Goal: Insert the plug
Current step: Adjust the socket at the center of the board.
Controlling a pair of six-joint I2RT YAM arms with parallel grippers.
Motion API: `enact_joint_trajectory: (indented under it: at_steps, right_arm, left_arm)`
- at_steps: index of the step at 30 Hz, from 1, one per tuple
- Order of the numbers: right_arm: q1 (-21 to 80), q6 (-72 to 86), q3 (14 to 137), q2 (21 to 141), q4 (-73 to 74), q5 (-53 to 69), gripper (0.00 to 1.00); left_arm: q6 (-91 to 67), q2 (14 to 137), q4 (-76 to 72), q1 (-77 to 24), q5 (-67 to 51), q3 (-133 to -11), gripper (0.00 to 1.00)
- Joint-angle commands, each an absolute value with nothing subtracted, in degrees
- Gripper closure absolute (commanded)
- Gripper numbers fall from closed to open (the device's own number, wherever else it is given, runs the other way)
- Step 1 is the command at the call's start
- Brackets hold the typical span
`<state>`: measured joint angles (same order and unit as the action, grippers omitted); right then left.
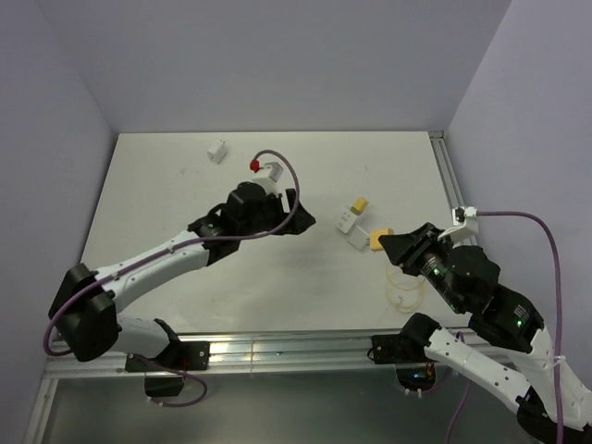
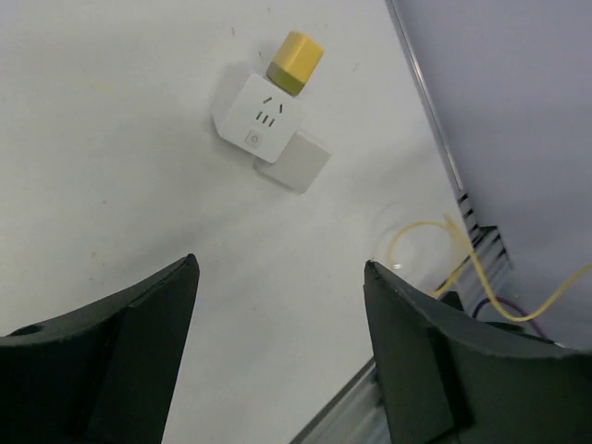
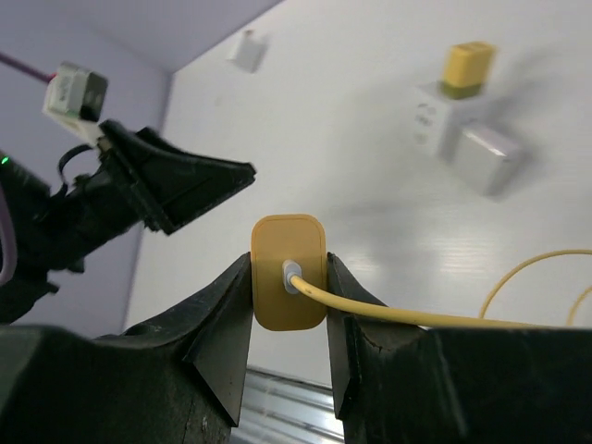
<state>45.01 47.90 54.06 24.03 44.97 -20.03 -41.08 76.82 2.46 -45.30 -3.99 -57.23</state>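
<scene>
1. Up close in the right wrist view: a flat yellow plastic plug (image 3: 289,273) with rounded corners, pinched by its side edges in the right gripper (image 3: 289,289), jaws closed firmly on it. It hangs above the table (image 1: 185,185), toward the right edge and the near edge.
2. Its thin yellow cable (image 3: 416,319) trails from the plug's back and loops on the table by the right arm. The prongs can be seen only from the top camera.
3. Target next: a white socket cube (image 2: 264,116) lying right of the table's middle, just beyond the held plug. Its slotted face points up, a stubby yellow-capped plug (image 2: 296,60) sits against its far side, and a pale grey block (image 2: 294,162) touches its near side.
4. Left gripper (image 2: 279,268) hovers over the table's middle, jaws wide, holding nothing, well apart from the cube.
5. Risks, as I read it: nothing holds the cube, so a push could slide or tip it rather than seat the prongs.
6. Any tilt in that edge grip may miss the slots, and the looped cable could drag or snag.
</scene>
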Motion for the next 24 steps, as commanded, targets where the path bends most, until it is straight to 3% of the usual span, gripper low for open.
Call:
enact_joint_trajectory:
  at_steps: [1, 5, 11, 16, 24]
  right_arm:
    - [45.2, 49.3, 57.7, 26.3, 55.8, -31.4, 1.0]
    - [45.1, 47.6, 59.3, 27.3, 55.6, -31.4, 1.0]
    - [45.1, 45.4, 58.7, 25.7, 54.7, -30.5, 1.0]
    - [45.0, 44.2, 58.5, 24.4, 53.5, -28.9, 1.0]
    - [45.1, 43.0, 58.9, 22.2, 52.9, -27.2, 1.0]
  left_arm:
    - [-37.8, 80.1, -7.8, -48.7, 4.6, -56.4, 0.24]
    - [-32.9, 84.9, -29.6, -50.5, 5.3, -48.8, 0.29]
    - [-23.9, 95.7, -40.7, -52.1, 3.0, -50.2, 0.29]
    - [-17.8, 105.8, -40.2, -52.2, -2.5, -58.5, 0.18]
    - [-13.3, 115.0, -35.3, -51.9, -5.1, -66.3, 0.15]
